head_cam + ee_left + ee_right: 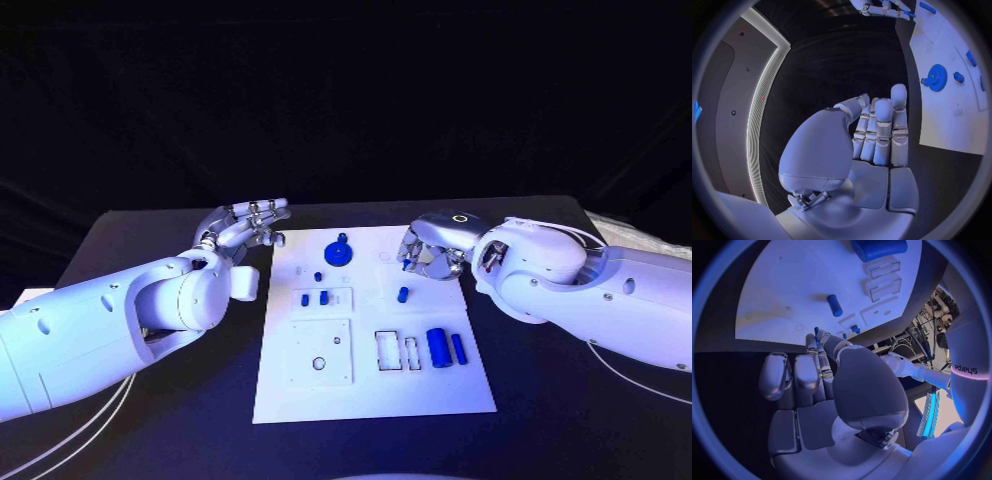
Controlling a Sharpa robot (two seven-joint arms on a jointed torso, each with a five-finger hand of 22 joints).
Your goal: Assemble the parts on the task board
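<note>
board: white board (372, 385) is laid mid-desk (130, 235) | parts: blue gear (339, 252) sits at its far end, two blue tubes (447, 347) at its near right | left hand (248, 226): held open, beside board's far left corner | right hand (430, 255): a small blue peg (817, 332) is pinched at board's far right edge

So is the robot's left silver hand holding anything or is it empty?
Empty. The left hand hovers over the black table beside the white task board, fingers straight together, nothing in its palm.
</note>
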